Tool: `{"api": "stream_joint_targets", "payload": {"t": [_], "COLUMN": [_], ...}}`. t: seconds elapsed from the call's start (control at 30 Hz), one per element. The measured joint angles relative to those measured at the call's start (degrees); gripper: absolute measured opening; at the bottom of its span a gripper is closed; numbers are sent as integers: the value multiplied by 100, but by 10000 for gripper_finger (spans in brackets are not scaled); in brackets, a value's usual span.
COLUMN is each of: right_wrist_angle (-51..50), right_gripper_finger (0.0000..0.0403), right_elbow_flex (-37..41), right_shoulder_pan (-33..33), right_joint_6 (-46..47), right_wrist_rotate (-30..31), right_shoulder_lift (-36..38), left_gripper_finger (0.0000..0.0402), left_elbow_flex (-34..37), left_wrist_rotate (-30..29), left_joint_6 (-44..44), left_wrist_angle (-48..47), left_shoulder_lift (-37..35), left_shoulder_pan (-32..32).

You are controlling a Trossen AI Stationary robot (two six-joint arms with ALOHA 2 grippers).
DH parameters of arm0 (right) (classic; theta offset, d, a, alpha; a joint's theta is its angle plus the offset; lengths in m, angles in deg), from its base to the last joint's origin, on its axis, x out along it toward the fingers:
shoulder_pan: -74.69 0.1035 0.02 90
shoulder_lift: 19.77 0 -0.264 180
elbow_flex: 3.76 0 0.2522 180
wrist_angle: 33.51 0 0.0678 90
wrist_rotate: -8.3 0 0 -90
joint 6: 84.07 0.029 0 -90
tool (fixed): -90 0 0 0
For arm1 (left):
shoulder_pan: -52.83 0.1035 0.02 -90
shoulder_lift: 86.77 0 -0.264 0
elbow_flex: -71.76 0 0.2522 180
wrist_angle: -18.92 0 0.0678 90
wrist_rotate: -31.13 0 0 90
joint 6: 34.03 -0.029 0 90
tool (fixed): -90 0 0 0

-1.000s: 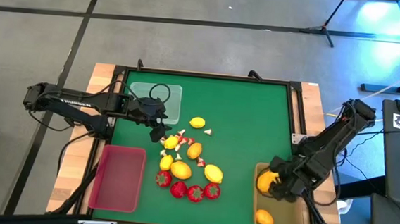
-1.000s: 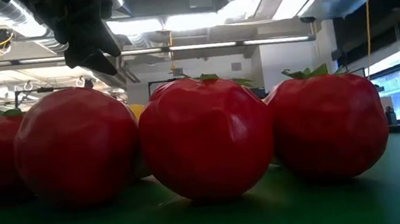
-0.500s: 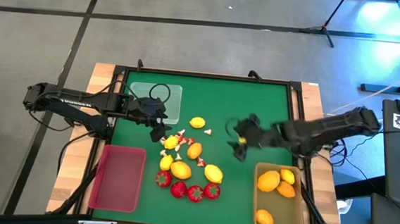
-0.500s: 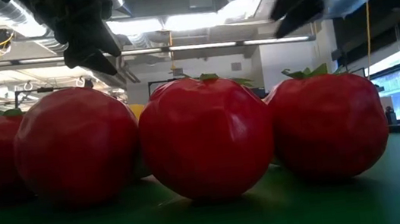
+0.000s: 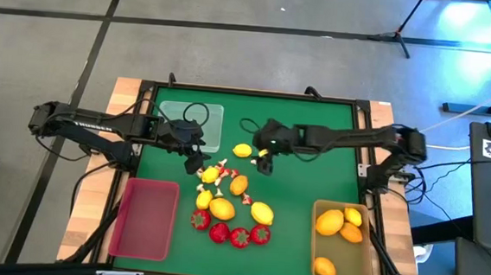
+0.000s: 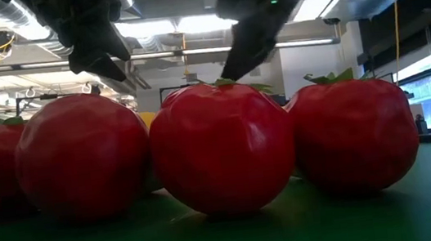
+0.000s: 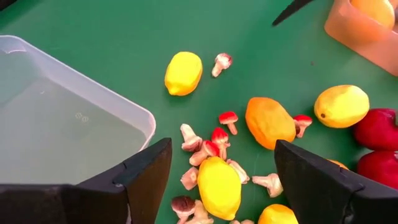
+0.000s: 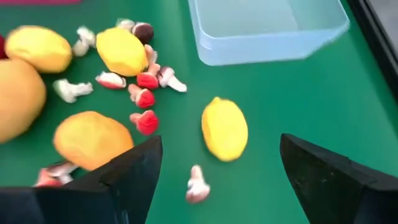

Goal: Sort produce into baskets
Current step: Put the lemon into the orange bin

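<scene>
You are early in the sort, and most of the work is left. Take the clear basket (image 5: 196,119) as your landmark on the green surface (image 5: 315,134).

Largest first, the baskets. The clear basket holds nothing you can see. The red basket (image 5: 145,218) lies well towards the camera side from it and also looks empty. The tan basket (image 5: 343,241), far across the surface from the clear basket, is the only one with produce in it: four yellow and orange pieces, as far as the high view shows.

Next, the arms. Your right gripper (image 5: 264,157) reaches across to hover just beside the lone lemon (image 5: 243,151), which sits near the clear basket's right corner; its fingers (image 8: 326,177) are spread wide with nothing between them. Your left gripper (image 5: 193,162) hangs at the clear basket's near edge, over the pile, fingers (image 7: 140,175) also wide apart and empty.

Then the loose produce, all still on the surface a little nearer the camera than the clear basket. Several lemons and an orange fruit (image 5: 239,186) are clustered there; beyond them, furthest from the clear basket, sits a row of four strawberries (image 5: 238,237).

Smallest, the white-and-red bits (image 7: 223,61), which look like tiny mushrooms, are scattered among the lemons close to the clear basket. None has been sorted.

So you still have the remaining citrus, every strawberry and every small bit to place, and two baskets wait unused.
</scene>
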Motion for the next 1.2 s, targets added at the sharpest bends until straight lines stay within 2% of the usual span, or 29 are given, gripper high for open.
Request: {"api": "stream_joint_targets", "payload": {"t": [0.13,0.37,0.7,1.0,1.2], "right_wrist_angle": [-255,-317,-185,92,167], "right_gripper_finger": [321,321,321,321,321], "right_elbow_flex": [-544,-881,-946,-948,-944], "right_shoulder_pan": [-24,-187,-596,-625,-623], "right_joint_6": [-411,-572,-649,-863,-863], "right_wrist_rotate": [240,208,-165,-529,-529], "right_shoulder_lift": [-489,-1097,-1634,-1835,-1959], "left_gripper_finger": [279,279,279,279,279], "left_elbow_flex": [0,0,-1,0,0], "left_wrist_rotate": [-3,-13,-97,-130,-138], "left_joint_6": [0,3,11,15,15], "left_wrist_angle": [-18,-26,7,-21,-11], "left_shoulder_lift": [0,0,0,0,0], "left_shoulder_pan": [1,2,1,0,0]}}
